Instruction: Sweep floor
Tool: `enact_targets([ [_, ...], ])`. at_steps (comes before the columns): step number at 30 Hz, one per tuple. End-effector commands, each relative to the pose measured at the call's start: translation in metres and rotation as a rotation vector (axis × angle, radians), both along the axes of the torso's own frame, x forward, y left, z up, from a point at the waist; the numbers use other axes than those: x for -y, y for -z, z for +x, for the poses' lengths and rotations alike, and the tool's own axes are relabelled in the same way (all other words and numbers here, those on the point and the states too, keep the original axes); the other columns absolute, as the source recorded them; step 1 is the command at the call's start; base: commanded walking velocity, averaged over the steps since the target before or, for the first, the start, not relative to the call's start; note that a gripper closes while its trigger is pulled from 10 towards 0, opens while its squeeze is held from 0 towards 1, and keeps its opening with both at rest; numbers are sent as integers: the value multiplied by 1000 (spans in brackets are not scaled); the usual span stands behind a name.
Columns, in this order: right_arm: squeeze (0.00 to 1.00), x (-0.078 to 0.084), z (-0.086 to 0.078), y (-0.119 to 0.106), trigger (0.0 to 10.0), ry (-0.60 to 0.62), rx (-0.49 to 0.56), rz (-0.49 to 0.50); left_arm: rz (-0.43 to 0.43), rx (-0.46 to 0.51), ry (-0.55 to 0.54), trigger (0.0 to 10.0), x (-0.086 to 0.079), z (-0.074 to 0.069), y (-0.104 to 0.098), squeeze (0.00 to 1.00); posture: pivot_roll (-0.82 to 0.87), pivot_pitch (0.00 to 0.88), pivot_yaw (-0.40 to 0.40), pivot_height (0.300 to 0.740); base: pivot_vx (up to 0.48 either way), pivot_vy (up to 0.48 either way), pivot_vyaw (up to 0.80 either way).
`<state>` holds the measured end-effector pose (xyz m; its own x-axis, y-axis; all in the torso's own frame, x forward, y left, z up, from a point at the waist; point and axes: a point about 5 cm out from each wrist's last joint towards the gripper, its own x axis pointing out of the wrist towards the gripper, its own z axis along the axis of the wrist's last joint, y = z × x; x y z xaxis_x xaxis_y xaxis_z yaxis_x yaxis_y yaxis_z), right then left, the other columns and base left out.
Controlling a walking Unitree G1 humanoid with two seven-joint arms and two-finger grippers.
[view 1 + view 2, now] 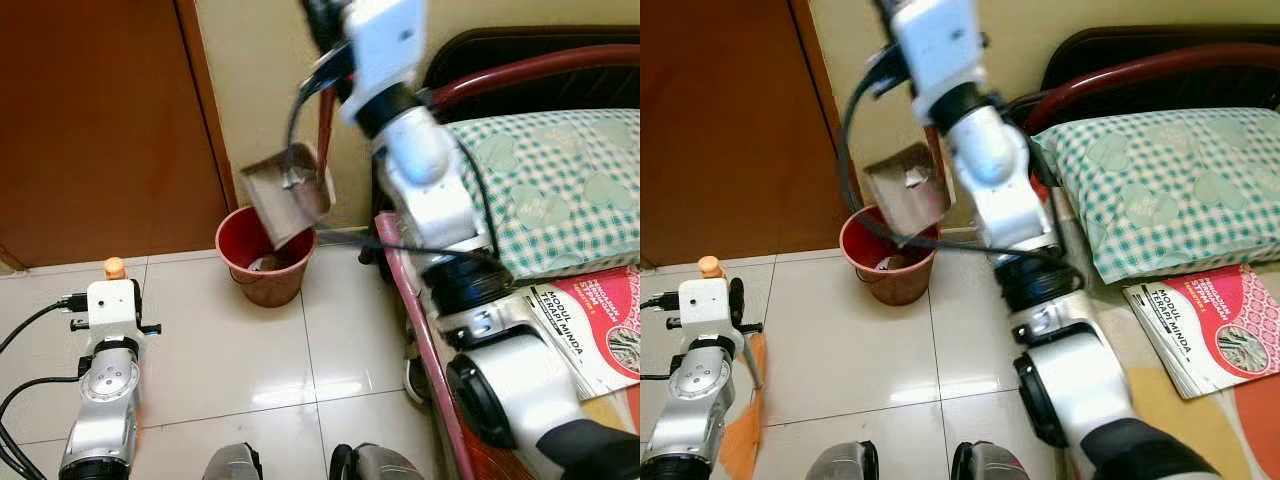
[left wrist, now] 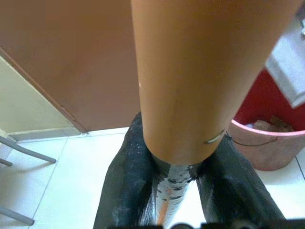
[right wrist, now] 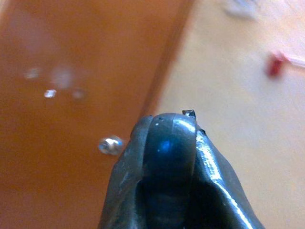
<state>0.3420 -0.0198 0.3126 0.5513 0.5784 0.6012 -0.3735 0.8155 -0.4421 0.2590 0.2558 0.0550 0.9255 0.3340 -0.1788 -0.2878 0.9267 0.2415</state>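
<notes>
Dustpan tipped over the bin by the door.

From the head camera, the grey metal dustpan point(image 1: 288, 190) hangs tilted above the round red plastic bucket point(image 1: 262, 262) on the pale tiled floor point(image 1: 230, 350). Left wrist view: the left pincer point(image 2: 176, 176) is clamped on the thick orange broom handle point(image 2: 190, 76). Right wrist view: the right pincer point(image 3: 167, 167) is pressed together on a dark handle.

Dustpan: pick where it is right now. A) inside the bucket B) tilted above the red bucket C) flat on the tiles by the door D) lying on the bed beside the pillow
B: the dustpan hangs tilted in the air, held up by the right arm, directly above the red bucket standing on the tile floor.
</notes>
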Motion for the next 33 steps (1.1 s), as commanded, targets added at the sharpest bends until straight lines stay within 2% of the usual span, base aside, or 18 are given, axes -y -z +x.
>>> enact_targets([
  [1, 0, -15, -15, -2, 10000, -43, 135, -60, -41, -22, 16, 10000, 6, -1, 7, 0, 42, 77, -47, 740, 0, 0, 0],
  [2, 0, -29, -25, 13, 10000, -78, 182, -136, -42, -19, 19, 10000, 7, -1, 6, 0, 42, 77, -47, 740, 0, 0, 0],
  [3, 0, -29, -25, 13, 10000, -78, 182, -136, -42, -19, 19, 10000, 7, -1, 6, 0, 42, 77, -47, 740, 0, 0, 0],
  [4, 0, -38, -31, 26, 10000, -117, 192, -178, -42, -16, 26, 10000, 8, 0, 6, 0, 43, 81, -48, 740, 0, 0, 0],
  [6, 0, -50, -39, 48, 10000, -192, 175, -260, -42, -14, 34, 10000, 9, 1, 5, 0, 45, 82, -49, 740, 0, 0, 0],
  [7, 0, -50, -39, 48, 10000, -192, 175, -260, -42, -14, 34, 10000, 9, 1, 5, 0, 45, 82, -49, 740, 0, 0, 0],
  [8, 0, -56, -42, 62, 10000, -237, 150, -314, -44, -14, 36, 10000, 10, 2, 5, 0, 48, 83, -51, 740, 0, 0, 0],
  [11, 0, -59, -45, 78, 10000, -265, 129, -363, -47, -15, 37, 10000, 10, 2, 5, 0, 48, 83, -51, 740, 0, 0, 0],
  [17, 0, -56, -43, 79, 10000, -231, 158, -345, -52, -14, 42, 10000, 13, 2, 6, 0, 47, 85, -53, 740, 0, 0, 0],
  [21, 0, -48, -37, 64, 10000, -176, 198, -272, -54, -11, 43, 10000, 14, 4, 5, 0, 44, 83, -52, 740, 0, 0, 0],
  [24, 0, -39, -30, 43, 10000, -125, 182, -128, -50, -6, 38, 10000, 13, 5, 4, 0, 45, 81, -54, 740, 0, 0, 0],
  [25, 0, -34, -26, 27, 10000, -100, 162, -30, -40, -4, 26, 10000, 12, 5, 3, 0, 45, 81, -54, 740, 0, 0, 0],
  [26, 0, -34, -26, 27, 10000, -100, 162, -30, -40, -4, 26, 10000, 12, 5, 3, 0, 45, 81, -54, 740, 0, 0, 0],
  [27, 0, -30, -24, 13, 10000, -85, 149, 56, -37, -2, 15, 10000, 10, 5, 2, 0, 52, 81, -57, 740, 0, 0, 0],
  [28, 0, -30, -24, 13, 10000, -85, 149, 56, -37, -2, 15, 10000, 10, 5, 2, 0, 52, 81, -57, 740, 0, 0, 0],
  [30, 0, -17, -21, -14, 10000, -61, 110, 232, -33, 9, -2, 10000, 7, 5, 0, 0, 55, 80, -57, 740, 0, 0, 0],
  [31, 0, -17, -21, -14, 10000, -61, 110, 232, -33, 9, -2, 10000, 7, 5, 0, 0, 55, 80, -57, 740, 0, 0, 0],
  [33, 0, -7, -16, -22, 10000, -62, 31, 350, -34, 8, -3, 10000, 6, 5, 0, 0, 56, 78, -55, 740, 0, 0, 0],
])
